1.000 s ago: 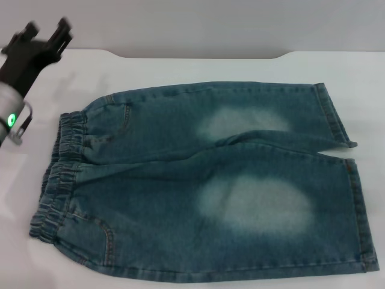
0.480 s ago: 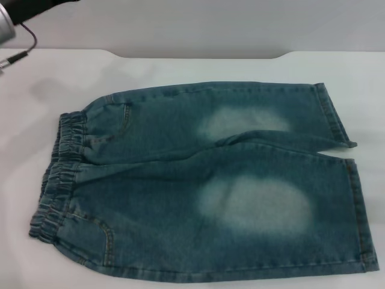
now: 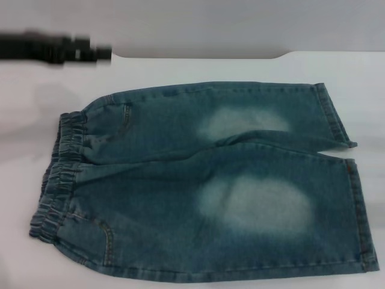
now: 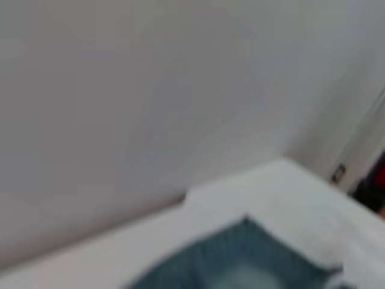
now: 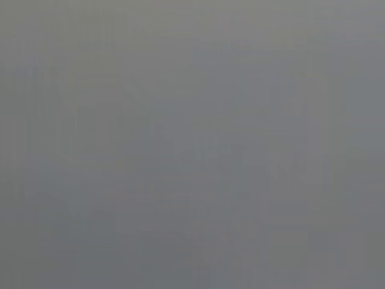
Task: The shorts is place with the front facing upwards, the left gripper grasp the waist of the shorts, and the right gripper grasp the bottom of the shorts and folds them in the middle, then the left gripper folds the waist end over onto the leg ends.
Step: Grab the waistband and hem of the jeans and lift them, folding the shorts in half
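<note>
The blue-green denim shorts lie flat on the white table, with two pale faded patches facing up. The ruched waist is at the left and the bottom of the shorts, the two leg ends, at the right. My left gripper is the tip of a blurred black bar reaching in from the upper left, high over the table's far edge and well away from the waist. A corner of the shorts shows in the left wrist view. The right gripper is out of view, and the right wrist view is plain grey.
A grey wall rises behind the table's far edge. Bare white table surrounds the shorts on the left and far sides. The shorts reach close to the table's near edge.
The left arm lifted away from beside the waist to the upper left corner, then swung in as a level black bar over the table's far edge. The shorts have not moved.
</note>
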Robot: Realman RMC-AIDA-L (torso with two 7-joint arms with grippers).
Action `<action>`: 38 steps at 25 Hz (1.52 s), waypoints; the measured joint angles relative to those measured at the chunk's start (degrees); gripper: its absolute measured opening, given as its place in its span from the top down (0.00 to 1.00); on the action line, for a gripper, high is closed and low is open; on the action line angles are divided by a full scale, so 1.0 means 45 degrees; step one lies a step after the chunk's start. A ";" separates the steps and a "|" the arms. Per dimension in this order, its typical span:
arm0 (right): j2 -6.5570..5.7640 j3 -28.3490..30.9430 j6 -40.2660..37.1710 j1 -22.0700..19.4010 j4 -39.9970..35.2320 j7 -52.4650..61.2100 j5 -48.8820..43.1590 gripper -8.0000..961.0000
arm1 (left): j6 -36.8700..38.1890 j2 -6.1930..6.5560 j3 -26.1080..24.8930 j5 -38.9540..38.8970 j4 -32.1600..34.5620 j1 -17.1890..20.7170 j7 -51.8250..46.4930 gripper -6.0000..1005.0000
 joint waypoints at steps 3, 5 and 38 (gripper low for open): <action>-0.0002 0.0020 0.0329 0.0070 -0.0224 -0.0045 0.0040 0.54 | 0.0846 -0.0175 -0.0330 0.1003 0.0056 0.0298 -0.0128 0.25; -0.0012 0.0030 0.0546 0.0132 -0.0378 -0.0050 0.0063 0.54 | 0.1488 -0.0271 -0.0561 0.1662 0.0067 0.0549 -0.0109 0.25; -0.0047 0.0064 0.1064 0.0462 -0.1267 -0.0072 0.0118 0.54 | 0.3040 -0.1631 -0.3870 0.6141 0.0677 0.3000 0.0235 0.26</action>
